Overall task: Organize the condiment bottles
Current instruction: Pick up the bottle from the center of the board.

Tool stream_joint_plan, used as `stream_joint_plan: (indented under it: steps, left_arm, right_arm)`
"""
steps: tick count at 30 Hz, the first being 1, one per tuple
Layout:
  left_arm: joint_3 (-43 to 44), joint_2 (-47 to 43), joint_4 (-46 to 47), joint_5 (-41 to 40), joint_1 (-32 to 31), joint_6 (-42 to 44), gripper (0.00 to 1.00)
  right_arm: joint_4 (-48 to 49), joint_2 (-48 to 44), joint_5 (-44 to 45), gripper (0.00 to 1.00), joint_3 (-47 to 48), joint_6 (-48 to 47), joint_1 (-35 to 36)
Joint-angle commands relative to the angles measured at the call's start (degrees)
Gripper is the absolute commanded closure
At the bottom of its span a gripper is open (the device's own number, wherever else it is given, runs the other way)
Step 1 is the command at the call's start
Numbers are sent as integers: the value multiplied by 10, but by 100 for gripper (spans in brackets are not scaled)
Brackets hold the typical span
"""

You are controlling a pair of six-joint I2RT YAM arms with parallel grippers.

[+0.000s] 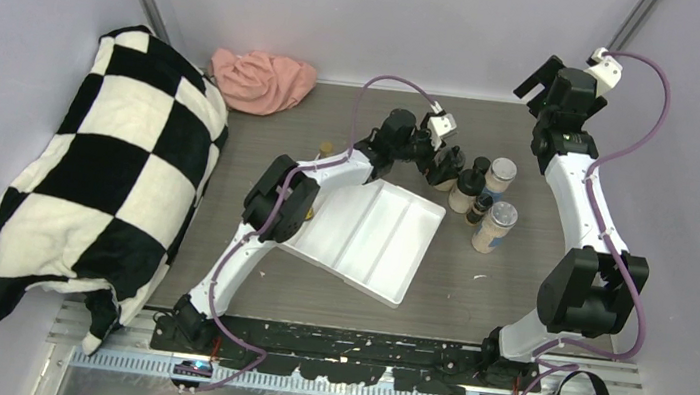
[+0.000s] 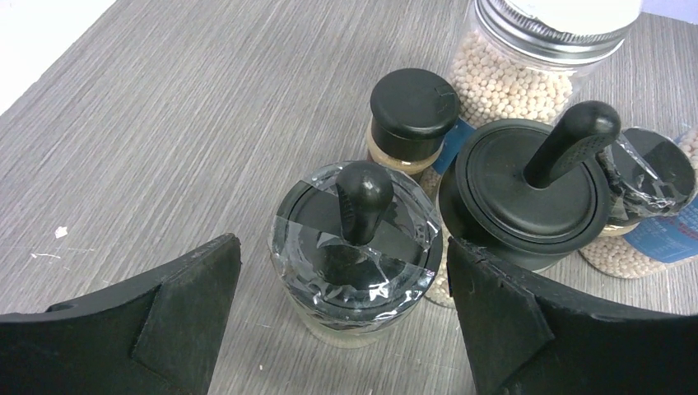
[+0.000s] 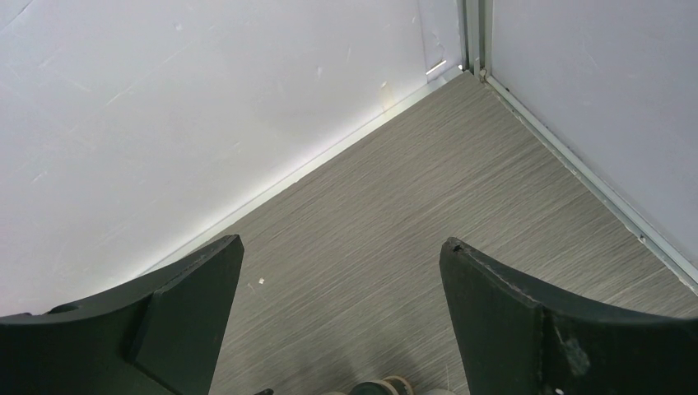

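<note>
Black-lidded jar (image 2: 329, 276), among condiment bottles (image 1: 483, 199) at the tray's (image 1: 365, 245) two o'clock, stands inside the spread left claw (image 2: 342, 241), evidently for pickup; right claw (image 3: 342, 243), open and empty, hangs clear at one o'clock.

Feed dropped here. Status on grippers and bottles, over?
Left gripper open over taped black-lidded jar. Right gripper open, empty, raised at far corner. Bottles clustered beside white tray, others in it. Neighbouring jar crowds it.

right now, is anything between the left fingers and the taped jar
Nothing visible does: the taped jar sits in the gap between the open left fingers. A wider black-lidded jar crowds it on one side, right by one fingertip, so that finger may bump it when closing.
</note>
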Motion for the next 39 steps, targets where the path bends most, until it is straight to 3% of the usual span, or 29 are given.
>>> stream_joint_plan:
  steps: [1,21,39]
  left_arm:
    - [16,4,33,-2,-3,-7,4]
    - [16,13,66,-5,-4,-30,7]
    - [-4,12,104,-22,-7,-58,28]
  right_arm:
    - [30,-21,-1,5,12,-5,0]
    - [30,-17,-1,5,14,-11,2]
    - [31,-18,2,5,12,-14,7]
